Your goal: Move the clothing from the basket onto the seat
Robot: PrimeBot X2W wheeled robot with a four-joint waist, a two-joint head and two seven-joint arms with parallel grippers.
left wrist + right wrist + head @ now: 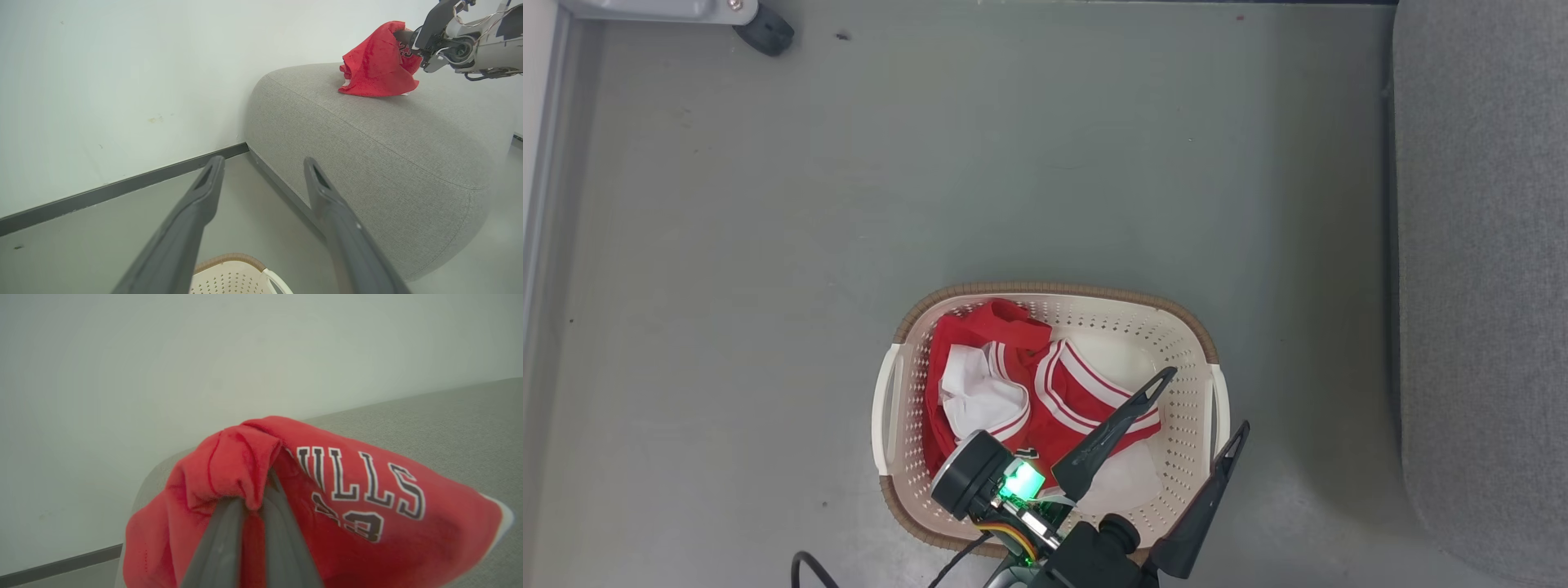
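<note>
1. Right gripper point(255, 494): its two dark fingers are pressed almost together, pinching a bunched fold of a red jersey point(367, 522) (dark, white-edged lettering and a number show on the cloth).
2. Seen from the left wrist view, that gripper point(408, 38) holds the jersey point(376, 61) over the seat point(367, 134). The garment's lower edge appears to rest on the grey cushion top, near its rounded end by the wall point(122, 81).
3. Left gripper point(1205, 402): the fingers are spread wide and hold nothing. It hovers over the right side of the basket point(1054, 290), one fingertip above the bare cream inside and the other just beyond the right handle.
4. The basket stands on the grey floor point(1013, 163), well apart from the seat point(1478, 245) (which runs down the right edge of the head view).
5. Clothing in the basket point(1062, 392): red pieces with white panels and stripe trim, heaped toward its left half, with bare cream bottom showing on the right.
</note>
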